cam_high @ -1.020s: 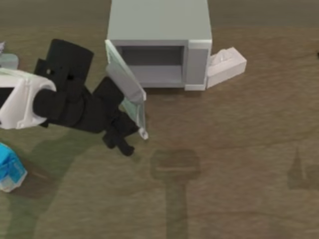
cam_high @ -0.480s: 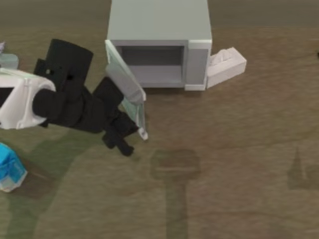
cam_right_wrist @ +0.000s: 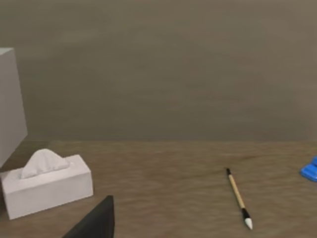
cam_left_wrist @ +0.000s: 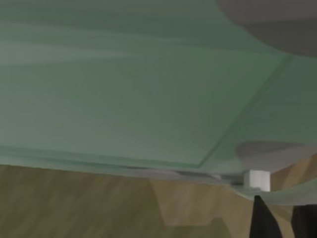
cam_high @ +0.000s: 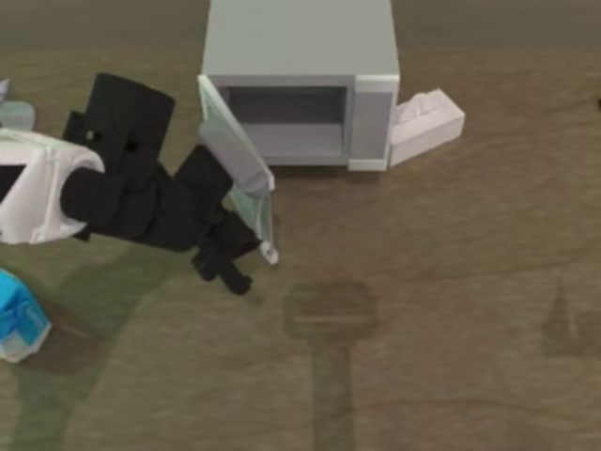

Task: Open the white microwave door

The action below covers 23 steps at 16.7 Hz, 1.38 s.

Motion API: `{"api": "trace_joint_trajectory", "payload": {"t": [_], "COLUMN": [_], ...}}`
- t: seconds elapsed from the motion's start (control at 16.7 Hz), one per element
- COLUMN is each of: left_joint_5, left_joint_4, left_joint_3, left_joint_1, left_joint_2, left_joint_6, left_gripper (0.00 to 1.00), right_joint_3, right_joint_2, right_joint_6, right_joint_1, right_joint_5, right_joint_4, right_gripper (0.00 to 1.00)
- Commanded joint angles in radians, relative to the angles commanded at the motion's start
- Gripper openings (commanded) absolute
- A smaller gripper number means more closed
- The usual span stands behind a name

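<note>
L gripper (cam_high: 246, 256) sits at the door's free edge, near the table's left-centre; fingers (cam_left_wrist: 263, 220) dark, by the white handle end, but can't tell if clamped or apart. Door (cam_high: 237, 164) swung well out from the microwave (cam_high: 299, 56), hinged at its left front corner, angled toward the table's front; white frame, greenish translucent window filling the left wrist view. Cavity open, grey inside, control strip at right. Microwave sits at the table's back edge, centre. Tissue box (cam_high: 425, 124) touches or nearly touches its right side. R arm out of the top view.
</note>
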Motion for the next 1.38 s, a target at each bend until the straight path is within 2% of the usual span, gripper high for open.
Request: {"api": "trace_joint_trajectory", "payload": {"t": [0.42,0.9,1.38], "left_joint_5": [0.0,0.041,0.044], "left_joint_4": [0.0,-0.033,-0.036], "left_joint_3": [0.0,0.005,0.005], "left_joint_1": [0.0,0.028,0.031], "left_joint_2": [0.0,0.0,0.0], "left_joint_6": [0.0,0.066,0.072], "left_gripper": [0.0,0.0,0.0], "right_joint_3": [0.0,0.0,0.0], "right_joint_2": [0.0,0.0,0.0], "right_joint_6": [0.0,0.0,0.0], "right_joint_1": [0.0,0.0,0.0], "right_joint_5": [0.0,0.0,0.0], "right_joint_4": [0.0,0.0,0.0], "right_gripper": [1.0,1.0,1.0]}}
